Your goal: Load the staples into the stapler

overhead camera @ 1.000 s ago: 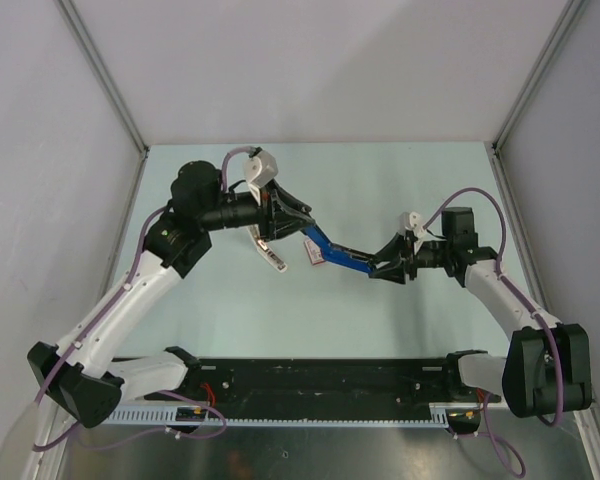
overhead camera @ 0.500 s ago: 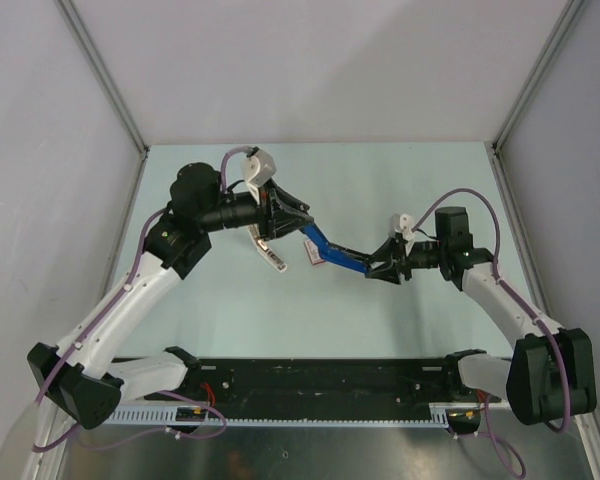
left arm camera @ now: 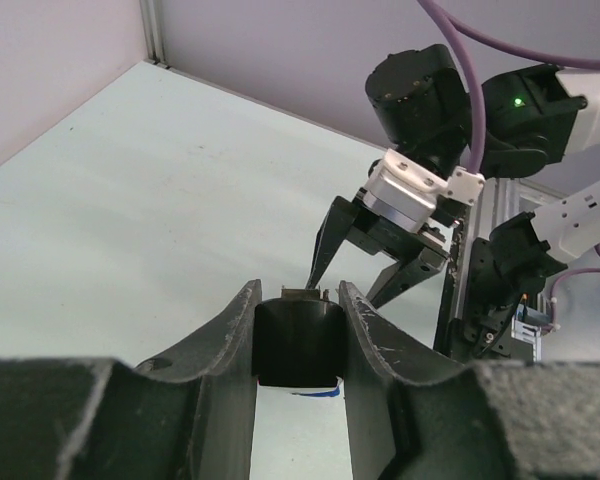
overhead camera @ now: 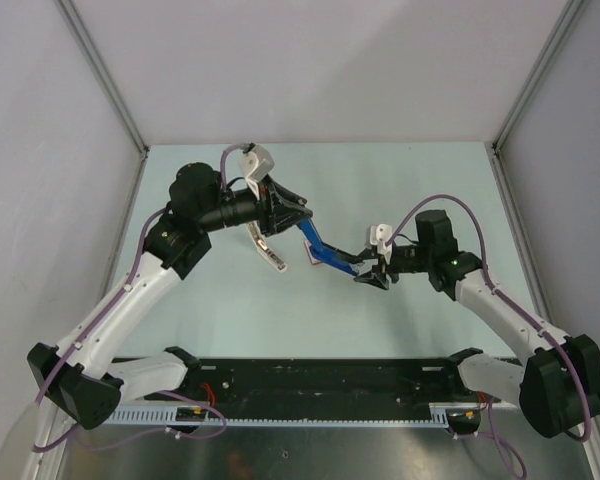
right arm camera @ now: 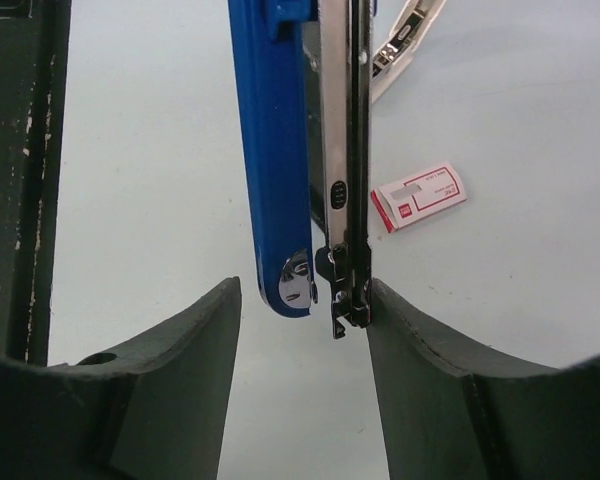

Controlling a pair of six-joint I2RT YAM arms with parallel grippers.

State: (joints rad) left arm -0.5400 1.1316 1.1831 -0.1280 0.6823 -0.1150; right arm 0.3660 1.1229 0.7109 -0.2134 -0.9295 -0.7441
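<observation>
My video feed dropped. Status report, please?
Left gripper shut on stapler. Right gripper open around its free end. Staple box on table. Nothing blocking.

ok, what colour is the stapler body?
Stapler body is bright blue, black and silver metal parts alongside; right wrist view shows it best.

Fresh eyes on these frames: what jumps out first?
The blue stapler hangs in mid-air over the table centre, with the left pincer shut on one end and the right pincer open around the other. Below it, a pink-and-white box lies flat on the table.
</observation>
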